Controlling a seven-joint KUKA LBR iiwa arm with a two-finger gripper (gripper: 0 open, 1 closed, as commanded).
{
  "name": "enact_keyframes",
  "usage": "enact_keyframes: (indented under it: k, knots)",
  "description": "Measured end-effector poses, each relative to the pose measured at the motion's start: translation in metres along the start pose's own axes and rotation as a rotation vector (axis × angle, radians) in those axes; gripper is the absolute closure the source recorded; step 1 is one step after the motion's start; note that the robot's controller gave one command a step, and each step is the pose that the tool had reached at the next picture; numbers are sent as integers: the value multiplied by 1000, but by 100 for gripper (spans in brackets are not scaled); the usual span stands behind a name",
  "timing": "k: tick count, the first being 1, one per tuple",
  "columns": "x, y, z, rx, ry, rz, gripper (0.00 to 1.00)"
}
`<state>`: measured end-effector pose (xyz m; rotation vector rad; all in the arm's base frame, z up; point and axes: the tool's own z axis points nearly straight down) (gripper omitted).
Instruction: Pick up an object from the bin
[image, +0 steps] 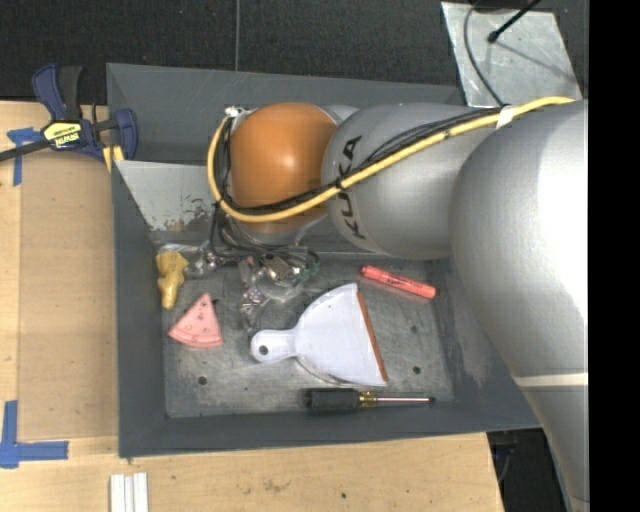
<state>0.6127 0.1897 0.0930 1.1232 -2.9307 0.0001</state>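
Gripper is low in the back-left part of the bin, mostly hidden under the orange cover and the arm. Below the cover there's only a dark, shiny tangle, so I can't tell whether it's released, clenched or grasping anything. There's possibly a small clear item in there, but it's too muddled to call. Nearest things:
- yellow piece, at view-left
- pink wedge, front-left
- white dustpan, just in front, handle end nearest the gripper

Red pen lies to view-right. Black-handled screwdriver lies along the front wall, well apart. The arm covers the bin's right rear corner.
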Motion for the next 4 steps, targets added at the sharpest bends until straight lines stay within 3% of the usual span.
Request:
enact_keyframes:
  k: [1,2,3,4]
  knots:
    - [8,23,-21,3,-13,52,0]
    - [79,63,-2,0,-5,-55,100]
    - [79,63,-2,0,-5,-55,100]
    - [66,57,-125,2,-5,-57,100]
